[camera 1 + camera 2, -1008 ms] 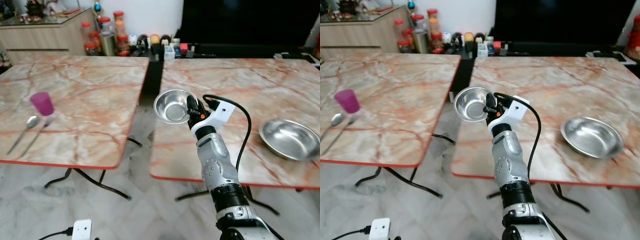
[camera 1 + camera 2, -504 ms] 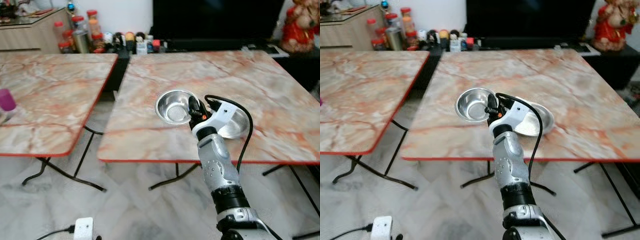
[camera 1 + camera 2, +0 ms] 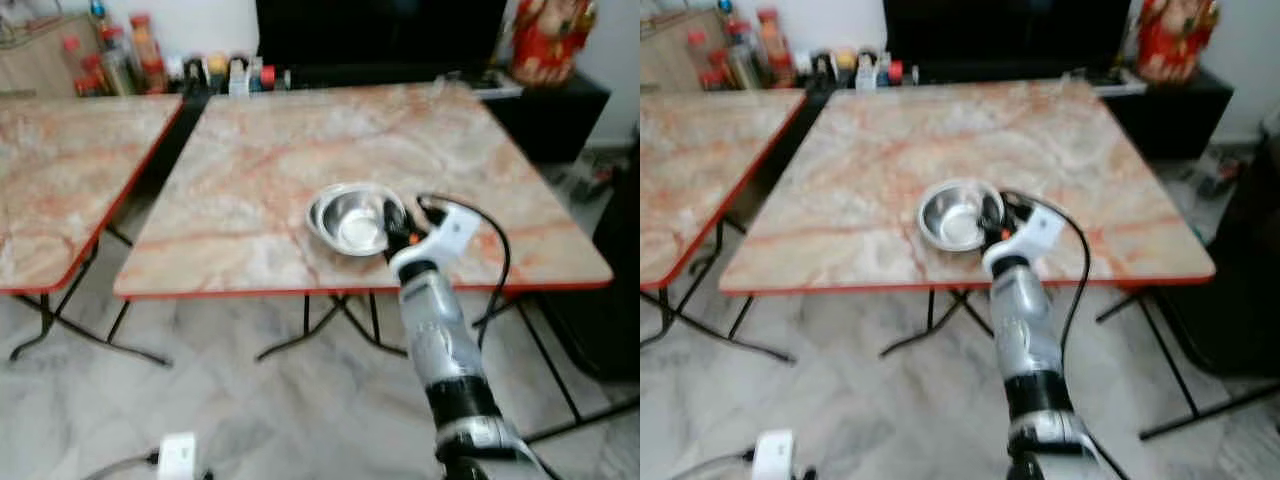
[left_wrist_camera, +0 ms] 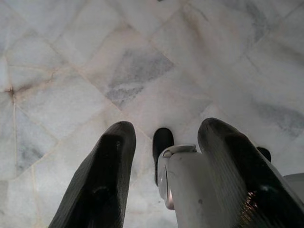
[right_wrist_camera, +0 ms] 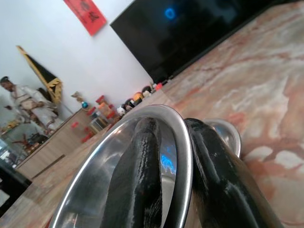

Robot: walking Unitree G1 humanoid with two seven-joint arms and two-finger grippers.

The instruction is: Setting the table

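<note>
the right pincer is clenched on the rim of a steel bowl, holding it out above the near part of the marble surface. the bowl sits on the robot's left of the fingers, mouth tilted up. the left pincer hangs released over the floor, so the right arm is nearer.

My head cameras look forward and down on the table from a standing height; both eyes share it, slightly offset and blurred. My left wrist camera points down at a slant past its fingers at the floor. My right wrist camera sits close behind the bowl, looking low across that same tabletop.
</note>
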